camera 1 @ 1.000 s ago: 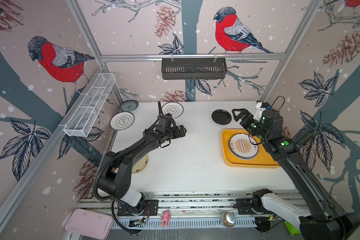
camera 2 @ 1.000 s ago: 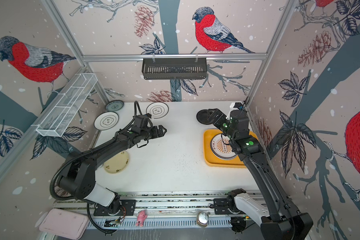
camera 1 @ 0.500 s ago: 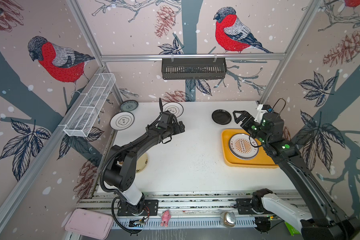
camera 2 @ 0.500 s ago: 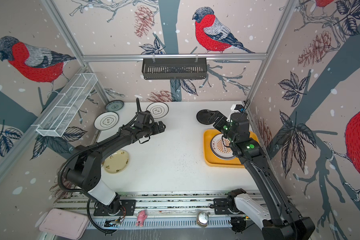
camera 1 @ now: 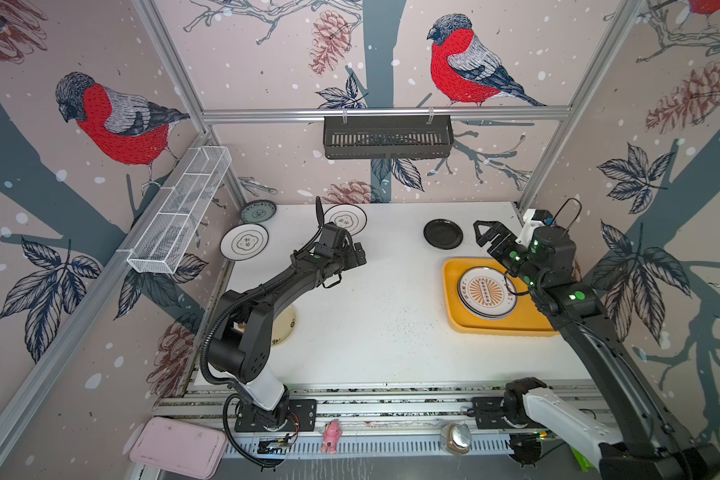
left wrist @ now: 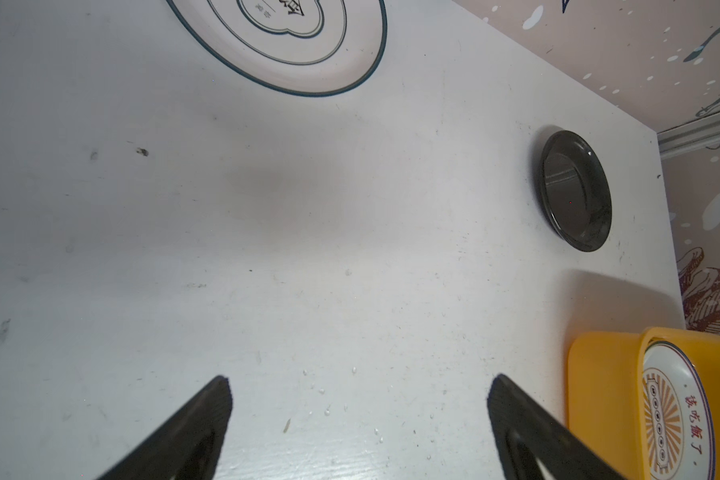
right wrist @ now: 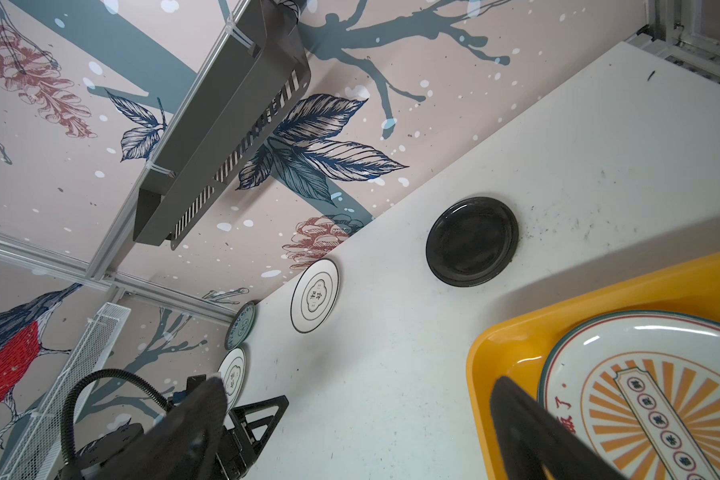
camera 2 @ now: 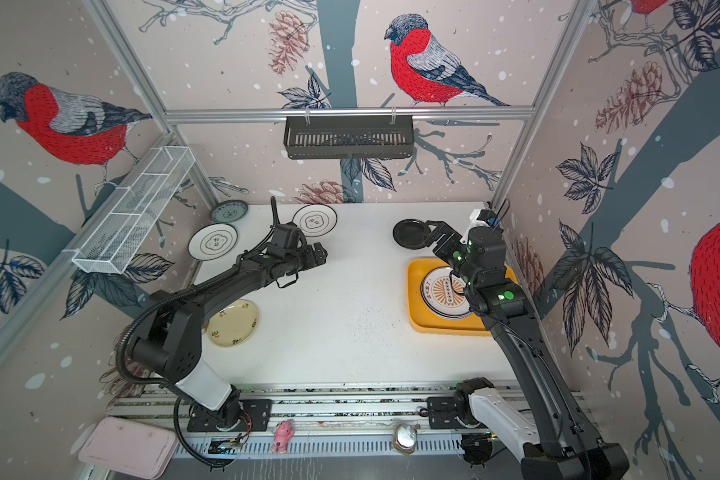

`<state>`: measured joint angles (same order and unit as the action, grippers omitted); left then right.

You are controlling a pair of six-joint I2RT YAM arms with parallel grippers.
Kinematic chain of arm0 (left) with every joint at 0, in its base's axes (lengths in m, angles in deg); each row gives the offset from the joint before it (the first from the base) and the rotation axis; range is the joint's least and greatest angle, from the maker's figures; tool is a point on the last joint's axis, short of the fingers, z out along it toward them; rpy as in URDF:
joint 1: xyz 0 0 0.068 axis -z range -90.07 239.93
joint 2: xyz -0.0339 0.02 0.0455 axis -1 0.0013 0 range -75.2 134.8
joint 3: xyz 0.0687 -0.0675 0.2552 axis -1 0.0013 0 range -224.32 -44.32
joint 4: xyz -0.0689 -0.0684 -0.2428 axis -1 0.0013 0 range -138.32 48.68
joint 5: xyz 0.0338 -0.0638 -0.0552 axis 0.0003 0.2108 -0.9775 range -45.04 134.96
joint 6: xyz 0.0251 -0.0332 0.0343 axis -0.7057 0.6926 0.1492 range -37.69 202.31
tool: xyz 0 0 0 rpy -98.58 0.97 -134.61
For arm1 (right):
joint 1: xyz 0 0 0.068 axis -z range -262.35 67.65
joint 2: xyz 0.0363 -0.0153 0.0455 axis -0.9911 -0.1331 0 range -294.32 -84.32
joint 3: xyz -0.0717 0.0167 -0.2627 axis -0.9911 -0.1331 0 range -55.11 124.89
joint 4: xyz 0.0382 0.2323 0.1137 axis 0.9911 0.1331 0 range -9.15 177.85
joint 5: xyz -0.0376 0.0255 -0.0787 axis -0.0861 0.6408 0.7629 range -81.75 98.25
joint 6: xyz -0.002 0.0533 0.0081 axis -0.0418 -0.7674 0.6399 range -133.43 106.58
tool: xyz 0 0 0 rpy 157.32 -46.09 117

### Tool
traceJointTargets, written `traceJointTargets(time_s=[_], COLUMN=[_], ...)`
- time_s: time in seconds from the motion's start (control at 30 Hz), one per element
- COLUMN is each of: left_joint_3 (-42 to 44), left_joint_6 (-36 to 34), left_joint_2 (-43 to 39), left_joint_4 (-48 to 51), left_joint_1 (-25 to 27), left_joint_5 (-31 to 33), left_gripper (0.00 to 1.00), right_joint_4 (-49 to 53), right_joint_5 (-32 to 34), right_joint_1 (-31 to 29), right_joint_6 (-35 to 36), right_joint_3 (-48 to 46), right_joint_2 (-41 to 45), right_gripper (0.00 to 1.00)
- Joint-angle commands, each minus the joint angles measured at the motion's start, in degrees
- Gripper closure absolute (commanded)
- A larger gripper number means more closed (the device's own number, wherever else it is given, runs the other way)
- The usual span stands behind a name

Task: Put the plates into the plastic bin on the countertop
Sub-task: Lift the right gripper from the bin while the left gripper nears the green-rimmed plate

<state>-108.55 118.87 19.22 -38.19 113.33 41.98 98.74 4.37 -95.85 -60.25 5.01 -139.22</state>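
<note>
Currently your stock reads as follows: one large flat white rectangular countertop (camera 1: 391, 316), speckled with dark crumbs, bearing at its right side one shallow yellow-orange rectangular plastic bin (camera 1: 452, 309). The bin holds a stack of at least two round plates, the top one white with an orange sunburst (camera 1: 487, 293) and a dark lettered rim. Outside the bin you have five items: a small round glossy black plate (camera 1: 443, 234) near the bin's far left corner and apart from it; a round white plate with a dark flower outline (camera 1: 345, 217) at the back near the middle; a second flower-outline plate (camera 1: 244, 242) and a smaller round grey-teal plate (camera 1: 258, 210) at the far left edge (whether they lie wholly on the top cannot be told); and a round cream plate (camera 2: 233, 323) at the front left, beside the left arm's base. Your left gripper (left wrist: 360, 381) hangs over bare countertop near the back flower plate, its jaws spread wide with nothing between them. Your right gripper (camera 1: 488, 236) hangs over the bin's far edge, just right of the black plate, its jaws likewise apart and empty.
</note>
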Motion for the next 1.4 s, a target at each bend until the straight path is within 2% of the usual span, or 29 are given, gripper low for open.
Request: traceJointTargets(time_s=[0.0,0.33,1.03,1.37], left_joint_3=[-1.03,-0.08,-2.26,-1.27], left_joint_6=[0.00,0.10,-0.35,-0.36], left_joint_2=[0.73,0.36,3.65,4.20], left_joint_4=[0.16,-0.20,-1.15,-2.75], left_joint_1=[-0.19,-0.53,-5.55,-7.09], left_joint_5=[0.61,1.84,1.43,0.64], left_gripper=[0.04,0.04,0.04,0.04], right_joint_4=[-1.43,-3.21,-8.53,-10.41], right_joint_5=[1.94,2.82,-0.75,-4.65], right_joint_1=[-0.23,-0.21,0.05,-0.21], right_joint_6=[0.95,0.86,1.14,-0.03], right_joint_3=[0.96,-1.54,0.70,3.10], right_joint_2=[-0.39,3.03,-3.91,-11.29], right_gripper=[0.00,0.00,0.00,0.00])
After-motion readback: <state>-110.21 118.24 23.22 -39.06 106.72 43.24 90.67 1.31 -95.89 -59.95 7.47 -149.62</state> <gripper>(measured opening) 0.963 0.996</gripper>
